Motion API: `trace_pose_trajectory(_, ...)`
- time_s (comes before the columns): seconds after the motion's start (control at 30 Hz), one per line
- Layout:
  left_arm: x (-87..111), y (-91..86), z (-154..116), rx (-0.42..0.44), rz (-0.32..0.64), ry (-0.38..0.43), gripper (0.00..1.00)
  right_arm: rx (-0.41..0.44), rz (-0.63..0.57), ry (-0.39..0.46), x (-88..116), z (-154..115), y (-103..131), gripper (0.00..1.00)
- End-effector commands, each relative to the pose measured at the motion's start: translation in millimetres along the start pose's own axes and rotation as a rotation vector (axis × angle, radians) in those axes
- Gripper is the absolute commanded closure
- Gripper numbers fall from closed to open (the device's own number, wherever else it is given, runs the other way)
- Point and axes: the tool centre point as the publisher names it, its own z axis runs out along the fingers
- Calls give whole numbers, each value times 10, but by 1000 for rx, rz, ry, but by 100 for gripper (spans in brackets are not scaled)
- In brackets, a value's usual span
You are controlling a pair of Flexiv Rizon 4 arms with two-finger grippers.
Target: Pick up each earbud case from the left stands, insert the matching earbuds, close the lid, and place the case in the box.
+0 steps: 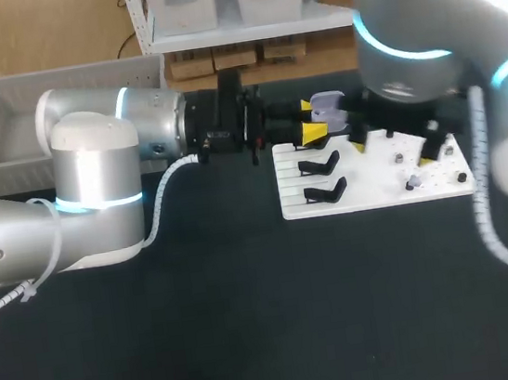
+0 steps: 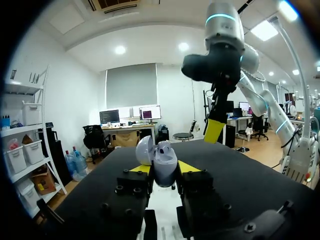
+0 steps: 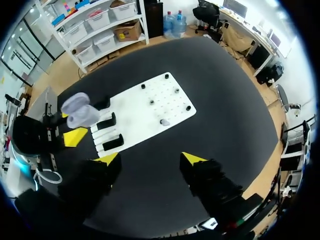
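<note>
A lilac earbud case [image 2: 164, 161] with its lid swung open sits upright between the yellow tips of my left gripper [image 2: 162, 168], which is shut on it. In the head view that gripper [image 1: 310, 119] holds the case [image 1: 328, 106] over the left end of the white board [image 1: 376, 194]. Black stands [image 1: 319, 163] on the board are bare. My right gripper [image 3: 150, 159] hangs open high above the board [image 3: 145, 107], nothing between its fingers. A small earbud [image 3: 164, 121] lies on the board's pegged right part, and in the head view an earbud [image 1: 412, 184] shows there too.
A grey slotted basket [image 1: 3, 129] stands at the table's far left. Dark table surface [image 1: 253, 321] spreads in front of the board. My right arm's yellow fingertip [image 2: 214, 131] hangs just beyond the held case.
</note>
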Motion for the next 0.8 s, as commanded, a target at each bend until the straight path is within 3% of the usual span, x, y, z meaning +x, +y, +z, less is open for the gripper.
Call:
trace_pose_trajectory(0.03,-2,-14,3,-6,1,0,100,-163,-16,33,-67,120,-178,40)
trace_pose_trajectory(0.07,-2,-14,3,-6,1,0,100,-158,-21,44,-81,159,-179,47)
trace_pose_trajectory(0.23,-2,-14,3,-6,1,0,100,-131,-33,94,-159,404,-211,54)
trace_pose_trajectory(0.8,-2,-14,3,-6,1,0,100,-65,-11,164,-279,1146,-335,53)
